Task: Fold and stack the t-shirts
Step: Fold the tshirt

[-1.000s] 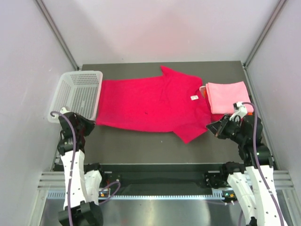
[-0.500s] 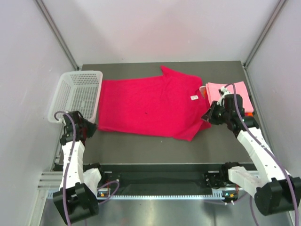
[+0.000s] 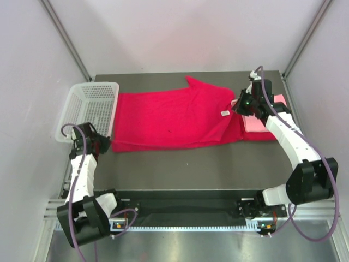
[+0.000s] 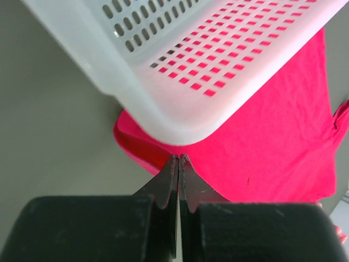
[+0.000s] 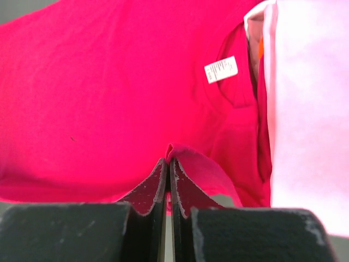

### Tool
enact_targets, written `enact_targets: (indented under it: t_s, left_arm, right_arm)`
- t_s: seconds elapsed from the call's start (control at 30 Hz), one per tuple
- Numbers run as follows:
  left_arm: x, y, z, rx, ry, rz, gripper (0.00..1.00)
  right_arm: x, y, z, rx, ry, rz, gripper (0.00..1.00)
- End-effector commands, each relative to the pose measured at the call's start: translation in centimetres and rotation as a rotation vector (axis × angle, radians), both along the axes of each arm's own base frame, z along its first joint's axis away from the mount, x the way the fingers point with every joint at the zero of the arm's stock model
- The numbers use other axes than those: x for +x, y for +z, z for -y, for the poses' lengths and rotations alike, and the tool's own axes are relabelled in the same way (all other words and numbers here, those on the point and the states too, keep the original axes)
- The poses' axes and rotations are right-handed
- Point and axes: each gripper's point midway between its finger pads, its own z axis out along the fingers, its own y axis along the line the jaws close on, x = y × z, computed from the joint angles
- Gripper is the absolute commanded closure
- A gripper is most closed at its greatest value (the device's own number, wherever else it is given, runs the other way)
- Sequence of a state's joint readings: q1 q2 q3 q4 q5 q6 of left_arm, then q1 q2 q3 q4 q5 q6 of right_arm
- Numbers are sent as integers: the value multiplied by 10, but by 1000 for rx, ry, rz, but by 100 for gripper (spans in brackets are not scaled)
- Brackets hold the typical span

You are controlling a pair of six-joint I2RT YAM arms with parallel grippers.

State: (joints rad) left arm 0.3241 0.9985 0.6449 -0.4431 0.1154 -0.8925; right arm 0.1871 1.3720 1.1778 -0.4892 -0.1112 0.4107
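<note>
Crosswise on the table [image 3: 185, 164], the crimson t-shirt [image 3: 169, 117] has its hem corner by the basket [image 3: 90, 90] pinched in the left gripper [image 3: 104, 143], and a raised fold beside the folded pink t-shirt [image 5: 311, 109] pinched in the right gripper [image 3: 238, 107], with bare tabletop along its near edge.

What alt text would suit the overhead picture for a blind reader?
A crimson t-shirt lies spread across a dark table, from a white basket on the left to a folded pink shirt on the right. The shut right gripper pinches a fold of it; the shut left gripper sits at its hem corner.
</note>
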Motion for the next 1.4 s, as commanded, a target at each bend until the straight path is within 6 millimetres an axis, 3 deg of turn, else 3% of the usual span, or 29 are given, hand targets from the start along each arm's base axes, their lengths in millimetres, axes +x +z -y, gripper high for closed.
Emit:
enact_targets:
  t_s: [0.0, 0.03, 0.43, 0.93, 1.1, 1.13, 1.2, 1.23, 1.37]
  left_arm:
    - [31, 33, -10, 9, 24, 124, 100]
    - [35, 37, -12, 5, 31, 134, 100]
    - [74, 29, -17, -61, 28, 111, 100]
    - [93, 23, -23, -85, 57, 122, 100]
    - [99, 15, -25, -107, 84, 114, 100]
    - [99, 12, -26, -109, 93, 109, 100]
    - [100, 6, -28, -117, 108, 103, 100]
    - [101, 4, -29, -116, 112, 101, 100]
    - [101, -1, -33, -104, 133, 98, 100]
  right_arm:
    - [26, 26, -2, -25, 7, 81, 100]
    - [30, 20, -2, -32, 8, 62, 100]
    - [81, 28, -7, -34, -3, 53, 100]
    - [127, 26, -14, -23, -9, 45, 100]
    - [143, 16, -17, -19, -3, 31, 100]
    - [147, 6, -18, -19, -4, 12, 100]
    - [155, 8, -21, -11, 1, 21, 100]
    - [160, -1, -22, -12, 0, 5, 100]
    - [179, -2, -26, 7, -8, 28, 100]
